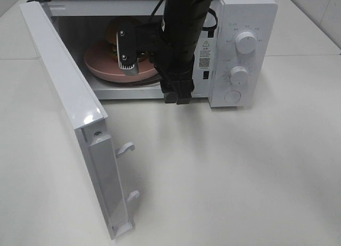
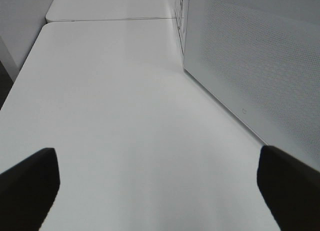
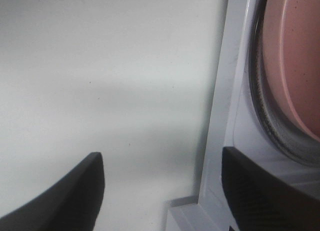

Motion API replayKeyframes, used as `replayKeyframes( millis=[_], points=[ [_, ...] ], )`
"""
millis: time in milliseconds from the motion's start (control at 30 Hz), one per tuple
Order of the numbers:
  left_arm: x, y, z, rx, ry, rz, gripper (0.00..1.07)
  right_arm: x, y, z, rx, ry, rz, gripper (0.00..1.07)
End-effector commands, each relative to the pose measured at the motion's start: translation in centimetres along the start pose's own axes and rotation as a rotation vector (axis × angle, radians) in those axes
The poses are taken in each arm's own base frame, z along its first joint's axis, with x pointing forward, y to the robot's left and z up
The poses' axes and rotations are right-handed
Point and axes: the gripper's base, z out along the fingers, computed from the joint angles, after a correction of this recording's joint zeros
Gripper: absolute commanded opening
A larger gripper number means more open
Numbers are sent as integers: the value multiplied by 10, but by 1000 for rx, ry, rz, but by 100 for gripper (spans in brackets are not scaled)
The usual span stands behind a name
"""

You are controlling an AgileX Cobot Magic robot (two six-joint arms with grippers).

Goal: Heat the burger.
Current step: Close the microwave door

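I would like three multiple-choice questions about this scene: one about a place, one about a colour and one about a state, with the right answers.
1. Where is the burger?
A. on the plate inside the microwave
B. on top of it
C. beside it

2. What colour is the plate?
A. blue
B. pink
C. green

3. How is the door?
A. shut
B. taken off
C. wide open

Answers:
1 A, the bun shows above the plate inside the cavity.
2 B, its rim is pink in the high view and the right wrist view.
3 C, the door stands out from the cavity towards the camera.
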Motion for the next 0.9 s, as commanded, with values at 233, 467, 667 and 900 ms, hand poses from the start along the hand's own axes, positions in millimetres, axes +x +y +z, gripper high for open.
replayKeyframes(
  millis=[233,467,667,900],
  points=[
    [1,0,-2,-2,-26,-7,103,16,24,-27,-1,-7,27,69],
    [1,0,-2,-2,-26,-7,103,30,48,-42,-26,14,65,69],
    [1,0,-2,-2,-26,-7,103,43,72,-56,-38,21,115,70],
    [1,0,-2,-2,-26,-7,103,60,95,-79,-6,21,253,85]
  ],
)
